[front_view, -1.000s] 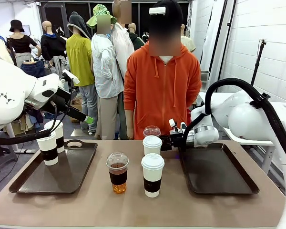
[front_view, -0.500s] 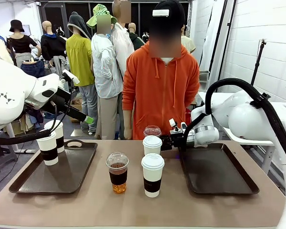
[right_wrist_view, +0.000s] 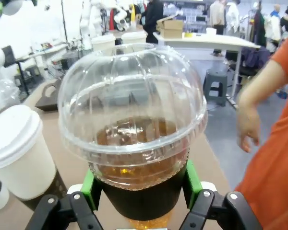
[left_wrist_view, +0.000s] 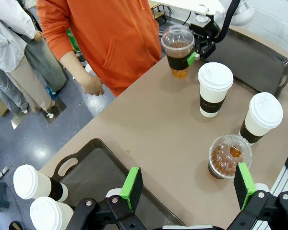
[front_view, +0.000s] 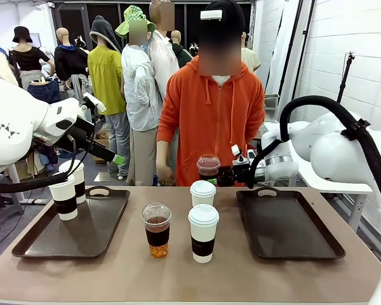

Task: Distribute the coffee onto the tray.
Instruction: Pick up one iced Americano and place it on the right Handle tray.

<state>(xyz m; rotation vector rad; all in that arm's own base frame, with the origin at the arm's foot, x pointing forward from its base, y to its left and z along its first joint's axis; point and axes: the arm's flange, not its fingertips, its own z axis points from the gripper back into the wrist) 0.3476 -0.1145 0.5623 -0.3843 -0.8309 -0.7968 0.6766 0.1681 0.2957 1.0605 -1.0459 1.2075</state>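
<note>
My right gripper (front_view: 221, 175) is shut on a clear dome-lidded cup of brown coffee (front_view: 208, 168), held just above the table's far edge. In the right wrist view, that cup (right_wrist_view: 134, 125) sits upright between my green pads (right_wrist_view: 89, 188). On the table stand two lidded white paper cups (front_view: 203, 192) (front_view: 203, 232) and another clear cup (front_view: 157, 229). Two white cups (front_view: 65, 198) (front_view: 76, 178) stand on the left tray (front_view: 82, 235). My left gripper (left_wrist_view: 188, 184) hangs open and holds nothing, above that tray's inner edge.
The right tray (front_view: 286, 229) is bare. A person in an orange hoodie stands at the far side, one hand (front_view: 164, 175) hanging near the table edge.
My right gripper has lifted the clear cup off the table and drawn it slightly right. The person has shifted a little. The left arm has stayed still.
</note>
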